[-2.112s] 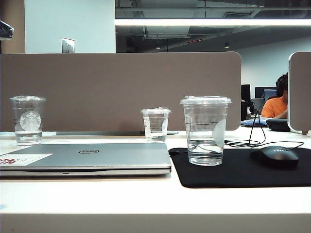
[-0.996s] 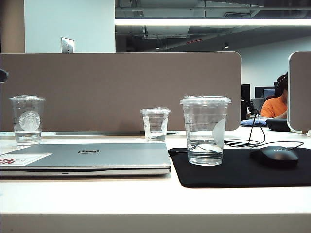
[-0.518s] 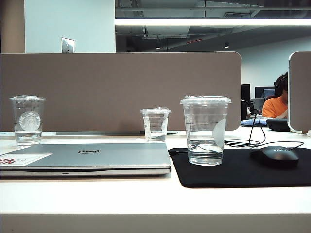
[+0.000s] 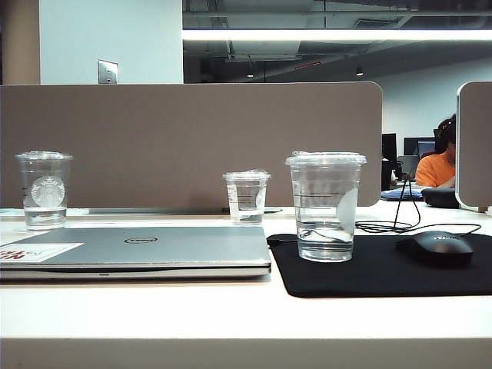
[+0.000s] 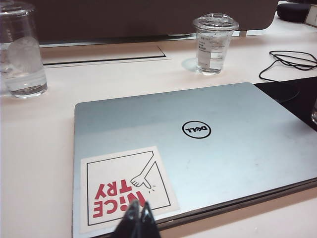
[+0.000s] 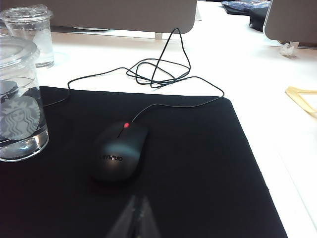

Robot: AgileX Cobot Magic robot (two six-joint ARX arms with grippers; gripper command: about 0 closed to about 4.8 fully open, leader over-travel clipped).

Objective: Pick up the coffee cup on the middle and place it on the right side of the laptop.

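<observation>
The coffee cup (image 4: 325, 207), a tall clear lidded cup with a little water in it, stands upright on the black mat just right of the laptop (image 4: 154, 247). The right wrist view has it close by (image 6: 20, 114). Closed and flat, the silver Dell laptop (image 5: 223, 148) carries a white-and-red sticker at one corner. My left gripper (image 5: 140, 202) hovers shut over that sticker corner, holding nothing. My right gripper (image 6: 139, 197) is shut and empty above the mat, near the mouse. Neither gripper shows in the exterior view.
A Starbucks-logo cup (image 4: 44, 190) stands left behind the laptop, and a smaller labelled cup (image 4: 246, 197) stands behind the middle. A black mouse (image 4: 440, 247) with its looped cable (image 6: 163, 74) lies on the black mat (image 4: 384, 277). A brown partition (image 4: 192, 138) closes off the back.
A dark part of the left arm at the exterior view's left edge dropped lower and then left the view. The cups, laptop and mouse have not moved.
</observation>
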